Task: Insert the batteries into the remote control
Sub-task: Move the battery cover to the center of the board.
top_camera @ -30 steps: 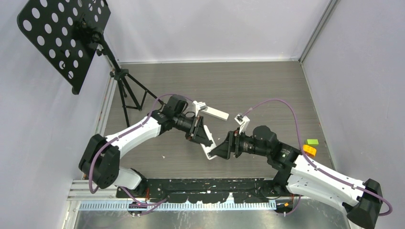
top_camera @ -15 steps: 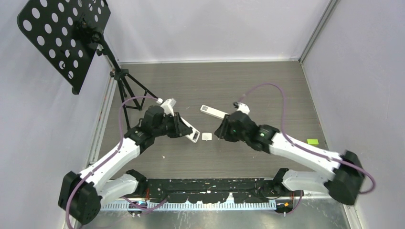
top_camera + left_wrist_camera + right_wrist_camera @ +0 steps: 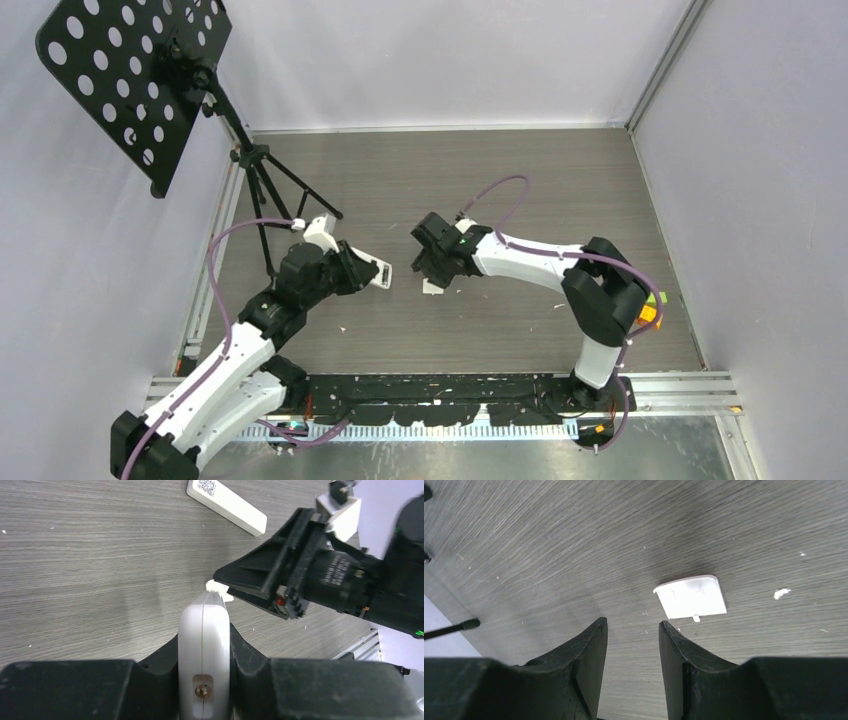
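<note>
My left gripper [image 3: 350,272] is shut on a white remote control [image 3: 373,273], held edge-up between the jaws in the left wrist view [image 3: 204,645]. A second white remote [image 3: 225,507] with a QR label lies flat on the table beyond it; my right arm hides it in the top view. My right gripper [image 3: 431,268] is open and empty, low over the table. A small white battery cover [image 3: 690,596] lies just ahead and to the right of the right gripper's fingertips [image 3: 664,628], also visible in the top view [image 3: 432,288]. No batteries are in view.
A black music stand [image 3: 130,80] on a tripod [image 3: 265,190] stands at the back left. An orange-yellow block [image 3: 648,314] and a green block [image 3: 660,297] lie behind my right arm's elbow at the right. Grey walls close in the table.
My left gripper has drawn back to the left with the remote. My right gripper has swung left and now hovers by the battery cover, hiding the second remote from the top camera.
</note>
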Robot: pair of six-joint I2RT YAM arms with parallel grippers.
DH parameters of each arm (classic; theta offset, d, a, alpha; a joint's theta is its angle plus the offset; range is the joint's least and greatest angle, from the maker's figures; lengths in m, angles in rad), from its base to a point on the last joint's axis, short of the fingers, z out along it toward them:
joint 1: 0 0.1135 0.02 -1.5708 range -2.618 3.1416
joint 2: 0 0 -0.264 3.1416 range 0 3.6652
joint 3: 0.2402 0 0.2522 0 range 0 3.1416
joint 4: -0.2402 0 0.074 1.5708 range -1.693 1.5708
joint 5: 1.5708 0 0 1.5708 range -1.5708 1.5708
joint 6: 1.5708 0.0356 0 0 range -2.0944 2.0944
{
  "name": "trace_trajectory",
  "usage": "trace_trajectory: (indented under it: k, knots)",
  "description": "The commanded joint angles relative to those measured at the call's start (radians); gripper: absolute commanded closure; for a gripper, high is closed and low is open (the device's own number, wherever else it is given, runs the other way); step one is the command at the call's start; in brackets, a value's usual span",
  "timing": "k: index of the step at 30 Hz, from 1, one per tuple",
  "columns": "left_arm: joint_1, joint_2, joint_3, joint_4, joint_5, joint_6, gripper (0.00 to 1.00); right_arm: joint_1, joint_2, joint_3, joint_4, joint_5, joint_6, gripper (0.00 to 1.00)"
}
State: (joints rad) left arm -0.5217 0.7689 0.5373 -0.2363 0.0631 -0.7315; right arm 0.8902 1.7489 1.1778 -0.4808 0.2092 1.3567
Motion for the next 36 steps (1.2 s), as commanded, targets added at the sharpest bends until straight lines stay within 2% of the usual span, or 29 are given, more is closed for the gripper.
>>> trace_trajectory:
  k: [1,8,25,33,36]
  knots:
    - [0.000,-0.090,-0.019,0.014,-0.054,-0.003,1.00,-0.002,0.067,0.077,-0.043,-0.003,0.168,0.52]
    - [-0.001,-0.155,-0.041,-0.005,-0.117,0.010,1.00,-0.003,0.096,0.072,-0.068,0.046,0.225,0.55]
    - [-0.001,-0.097,-0.039,0.028,-0.113,0.024,1.00,-0.052,0.153,0.083,-0.135,0.094,0.223,0.62]
    - [0.000,-0.068,-0.034,0.043,-0.121,0.043,1.00,-0.059,0.184,0.098,-0.163,0.070,0.184,0.77]
    - [0.000,-0.061,-0.029,0.041,-0.123,0.054,1.00,-0.060,0.176,0.092,-0.166,0.070,0.143,0.87]
